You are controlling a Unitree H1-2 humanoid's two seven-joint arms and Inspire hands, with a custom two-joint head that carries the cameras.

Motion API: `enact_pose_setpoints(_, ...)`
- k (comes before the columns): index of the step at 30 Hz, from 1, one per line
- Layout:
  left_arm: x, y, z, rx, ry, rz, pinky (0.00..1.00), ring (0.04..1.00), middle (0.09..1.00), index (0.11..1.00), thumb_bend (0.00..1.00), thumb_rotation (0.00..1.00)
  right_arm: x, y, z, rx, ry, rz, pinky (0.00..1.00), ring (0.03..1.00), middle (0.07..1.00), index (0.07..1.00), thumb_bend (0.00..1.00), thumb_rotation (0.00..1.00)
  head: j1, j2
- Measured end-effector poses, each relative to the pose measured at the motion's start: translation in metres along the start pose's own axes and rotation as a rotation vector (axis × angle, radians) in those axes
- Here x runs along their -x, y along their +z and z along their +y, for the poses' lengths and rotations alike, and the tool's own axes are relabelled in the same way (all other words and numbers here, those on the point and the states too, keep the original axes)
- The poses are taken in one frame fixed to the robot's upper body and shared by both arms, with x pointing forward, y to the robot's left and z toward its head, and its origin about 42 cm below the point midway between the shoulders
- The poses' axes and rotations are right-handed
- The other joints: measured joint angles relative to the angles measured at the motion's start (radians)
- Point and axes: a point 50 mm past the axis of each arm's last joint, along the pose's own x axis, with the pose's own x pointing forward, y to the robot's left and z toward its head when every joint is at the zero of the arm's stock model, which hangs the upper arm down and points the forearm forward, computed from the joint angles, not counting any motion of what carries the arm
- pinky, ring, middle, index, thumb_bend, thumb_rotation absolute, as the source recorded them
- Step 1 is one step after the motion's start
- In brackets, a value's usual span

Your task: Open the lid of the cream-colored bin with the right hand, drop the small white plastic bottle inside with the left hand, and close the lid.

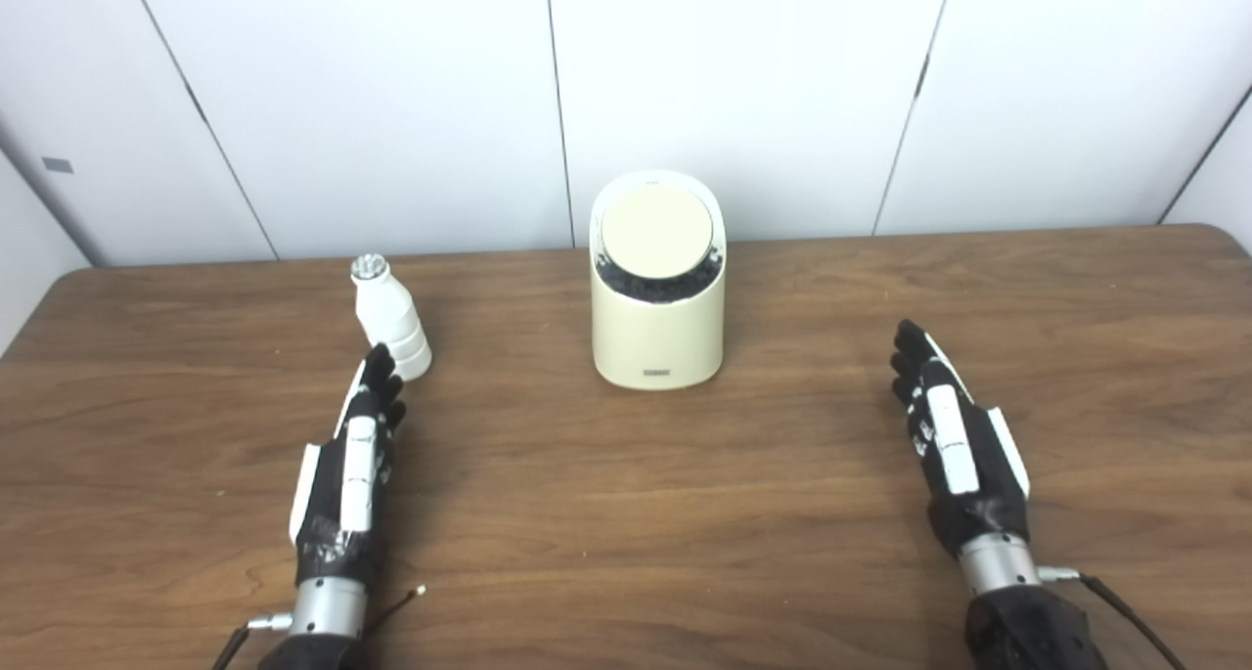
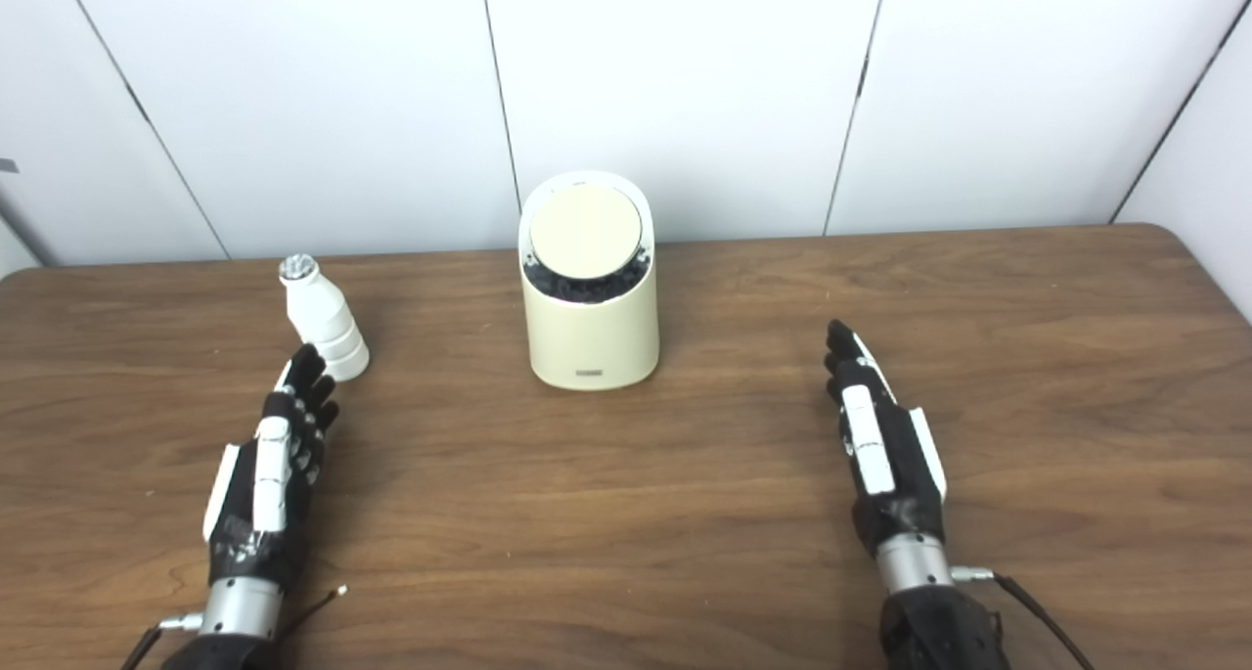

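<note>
The cream-colored bin [image 1: 657, 289] stands upright ahead of both robot hands and between them, well forward of the right robot hand [image 1: 954, 445] and up and to the right of the left robot hand [image 1: 350, 465]; its round lid [image 1: 656, 232] is tilted toward the camera with a dark crescent showing under its lower edge, so it looks partly ajar or seated on a dark liner, and I cannot tell which. The small white plastic bottle [image 1: 391, 320] stands just ahead of the left robot hand's fingertips [image 1: 380, 365], near them, though contact cannot be judged. Both robot hands are empty, fingers stretched out flat, well above the table [image 1: 626, 553]. The main risks, as I judge them: the bottle is narrow and upright, so a forward reach by those fingers could tip it or push it away rather than enclose it; the bin looks light, so pressing the lid off-centre could slide or topple it; and a lid not held wide enough could block the bottle at the opening. The table is dark wood grain, smooth and mostly bare, offering little to stop a rolling bottle. Behind it run plain white wall panels [image 1: 734, 83] with dark seams.
</note>
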Motion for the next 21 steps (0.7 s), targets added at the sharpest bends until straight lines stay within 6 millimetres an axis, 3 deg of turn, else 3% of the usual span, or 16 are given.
enact_pose_setpoints(6,0.012,0.001,0.003,-0.006,0.007,0.008,1.00,0.995,0.999,1.000,0.57,0.96,0.006,0.001,-0.003,0.013,-0.001,-0.001,0.96,0.959,0.948,0.921,0.53,0.91,-0.006,0.008)
enact_pose_setpoints(13,0.031,0.003,0.006,-0.009,0.016,0.035,1.00,0.987,0.996,1.000,0.58,0.94,0.016,0.001,-0.009,0.017,0.002,0.002,0.99,0.957,0.948,0.917,0.55,0.89,0.000,0.014)
enact_pose_setpoints(21,0.032,0.003,0.007,-0.010,0.017,0.035,1.00,0.993,1.000,1.000,0.56,0.95,0.018,0.001,-0.011,0.002,0.002,0.003,0.97,0.950,0.941,0.907,0.53,0.88,0.000,0.014)
